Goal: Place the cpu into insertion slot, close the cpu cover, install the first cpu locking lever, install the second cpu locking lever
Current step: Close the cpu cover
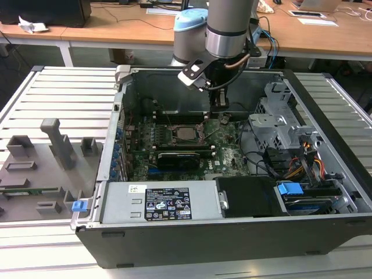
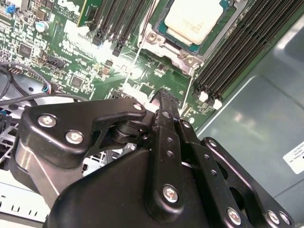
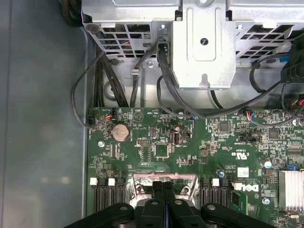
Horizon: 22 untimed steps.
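Both fingers (image 3: 156,191) of the gripper (image 3: 164,184) press together (nothing visible between them) near the insertion slot (image 1: 201,133), where the cpu (image 2: 194,19) lies flat, face up.

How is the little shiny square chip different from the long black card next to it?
The cpu is square; the card is long and narrow. The cpu's top is silvery-grey; the card is black. The cpu sits inside a metal-rimmed socket; the card has no such frame. Both are on the green board.
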Motion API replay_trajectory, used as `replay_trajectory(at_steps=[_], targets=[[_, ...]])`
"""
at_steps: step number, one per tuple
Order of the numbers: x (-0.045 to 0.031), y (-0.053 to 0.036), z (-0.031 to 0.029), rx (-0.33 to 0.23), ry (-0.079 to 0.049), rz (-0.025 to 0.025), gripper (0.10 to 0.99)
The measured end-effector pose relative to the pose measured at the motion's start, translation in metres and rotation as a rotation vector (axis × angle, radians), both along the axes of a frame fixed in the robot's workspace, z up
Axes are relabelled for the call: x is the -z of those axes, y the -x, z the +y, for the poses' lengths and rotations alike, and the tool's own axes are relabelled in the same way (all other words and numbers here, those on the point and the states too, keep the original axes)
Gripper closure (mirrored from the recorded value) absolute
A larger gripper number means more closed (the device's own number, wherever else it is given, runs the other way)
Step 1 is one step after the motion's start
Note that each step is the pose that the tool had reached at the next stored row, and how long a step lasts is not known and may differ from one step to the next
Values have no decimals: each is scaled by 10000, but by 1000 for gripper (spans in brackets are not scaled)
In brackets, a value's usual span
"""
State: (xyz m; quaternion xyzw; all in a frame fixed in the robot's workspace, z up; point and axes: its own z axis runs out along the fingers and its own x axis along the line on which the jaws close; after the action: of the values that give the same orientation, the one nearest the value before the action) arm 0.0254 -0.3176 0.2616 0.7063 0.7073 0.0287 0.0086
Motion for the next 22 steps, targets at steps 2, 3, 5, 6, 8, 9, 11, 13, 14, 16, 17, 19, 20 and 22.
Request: replay_trajectory(at_steps=[2, 3, 5, 6, 8, 9, 11, 13, 14, 16, 17, 19, 20, 22], targets=[[0, -22, 2, 0, 1, 1, 980], [0, -34, 2, 1, 1, 2, 980], [0, -55, 3, 1, 0, 3, 980], [0, -72, 4, 2, 0, 3, 980], [1, -99, 5, 0, -1, 5, 980], [0, -120, 6, 0, 0, 7, 980], [0, -162, 6, 2, 0, 12, 980], [0, -224, 7, -1, 0, 32, 980], [1, -240, 7, 0, -1, 34, 980], [2, -292, 7, -1, 1, 75, 980], [8, -299, 7, -16, -1, 78, 980], [30, -305, 7, -82, 1, 96, 980], [45, -305, 6, -126, 1, 99, 980], [75, -306, 7, -217, 2, 103, 980]])
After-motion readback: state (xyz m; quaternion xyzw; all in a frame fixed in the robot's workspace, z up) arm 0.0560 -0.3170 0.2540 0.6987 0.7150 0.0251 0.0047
